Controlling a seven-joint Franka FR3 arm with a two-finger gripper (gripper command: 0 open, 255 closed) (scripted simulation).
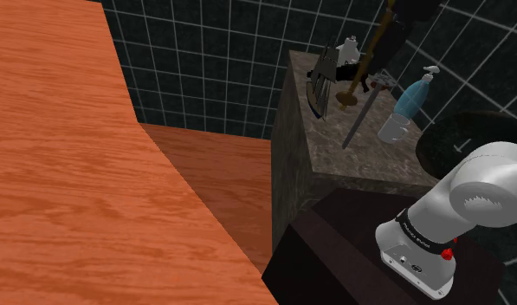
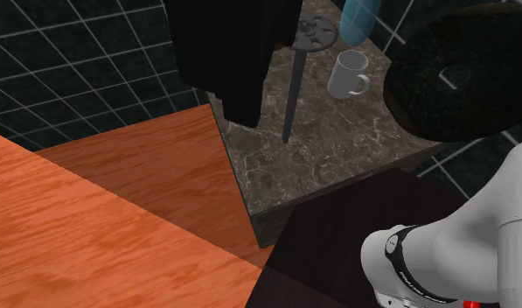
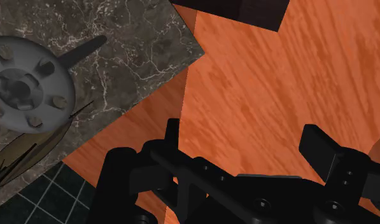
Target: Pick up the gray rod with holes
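The gray rod (image 2: 291, 92) stands upright on a dark marble counter (image 2: 337, 166). A round flange with several holes (image 2: 316, 31) caps its far end, and its pointed tip faces down to the counter. In the shoulder view the gray rod (image 1: 362, 117) stands on the counter (image 1: 334, 160) between a dark fan-shaped thing and a bottle. In the wrist view the holed flange (image 3: 29, 83) and the rod's tip (image 3: 85, 51) lie off beyond one finger. My gripper (image 3: 246, 143) is open, hanging over orange wood beside the counter's edge. Nothing sits between the fingers (image 3: 172, 137).
A white mug (image 2: 348, 74), a blue bottle (image 1: 403, 108), a dark fan-shaped thing (image 1: 321, 82) and a brown pole (image 1: 369, 56) crowd the counter. A black basin (image 2: 460, 79) lies beside the mug. A large black shape (image 2: 224, 61) hangs over the counter's edge. Dark tiled walls stand behind.
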